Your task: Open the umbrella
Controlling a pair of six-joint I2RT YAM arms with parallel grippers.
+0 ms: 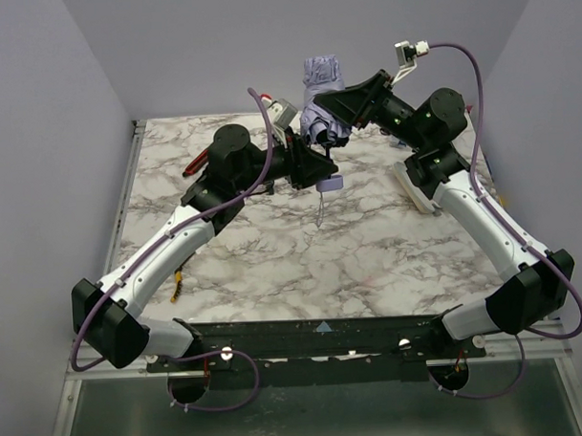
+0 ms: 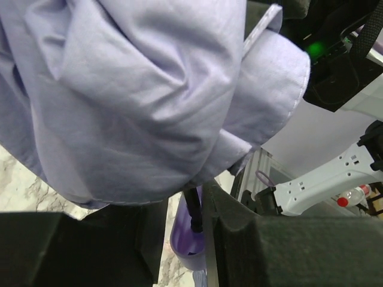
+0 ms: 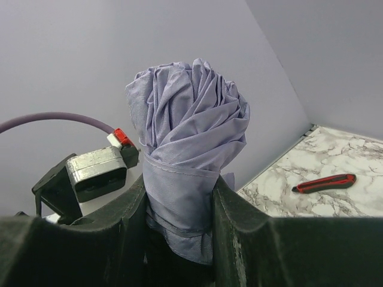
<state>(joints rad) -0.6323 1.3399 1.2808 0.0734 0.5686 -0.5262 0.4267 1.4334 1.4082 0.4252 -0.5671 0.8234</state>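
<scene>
Two arms met over the far middle of the desk (image 1: 273, 257), well apart from its side edges. The umbrella (image 1: 322, 88), rolled shut, stood raised there, with the right gripper (image 3: 179, 203) clamped on its canopy. Only the left wrist view showed the shaft (image 2: 194, 218) between the jaws of the left gripper (image 2: 187, 206); whether they gripped it could not be told. Only the right wrist view showed the whole cutter (image 3: 323, 182).

No writing, label, brand, number or sign can be read in any view. The pale lavender folded fabric umbrella (image 3: 187, 149) is plain, and the silver-grey metal block (image 3: 96, 174) beside it shows no legible marking.
</scene>
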